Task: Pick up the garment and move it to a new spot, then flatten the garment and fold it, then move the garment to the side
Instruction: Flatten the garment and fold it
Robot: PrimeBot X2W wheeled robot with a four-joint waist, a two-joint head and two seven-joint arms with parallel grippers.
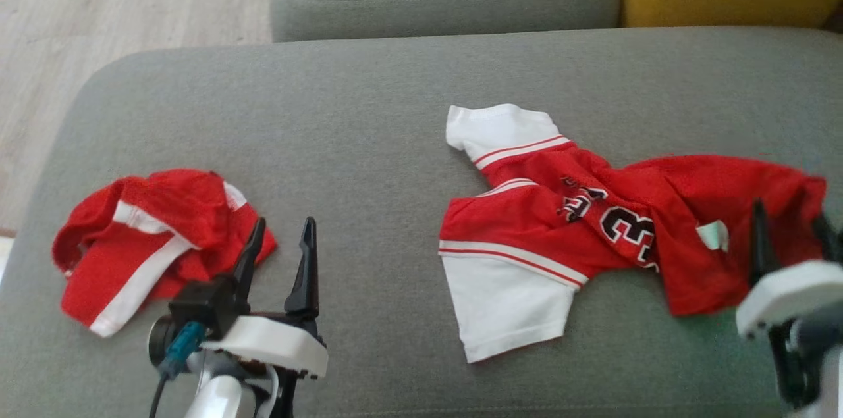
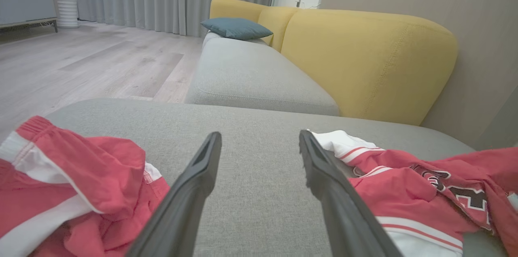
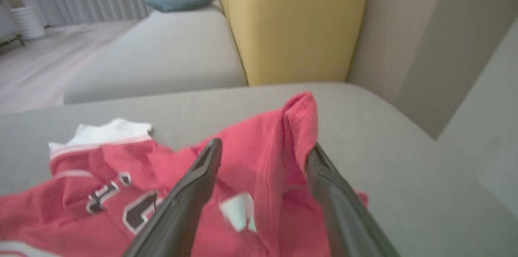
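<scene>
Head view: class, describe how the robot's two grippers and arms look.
The left gripper has two long, tapering black fingers on a white rounded housing, with a teal plug and black cable. The right gripper shows the same dark fingers and white housing.

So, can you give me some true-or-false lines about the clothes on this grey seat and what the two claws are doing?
1. The red jersey has white sleeves. True.
2. The left gripper is clamped on the red shorts. False: its jaws stand open and hold nothing.
3. The jersey lies flat and smooth. False: it is crumpled and twisted.
4. The right gripper is open over the jersey's hem end. True.
5. A blue pillow lies on the far sofa seat. True.
</scene>
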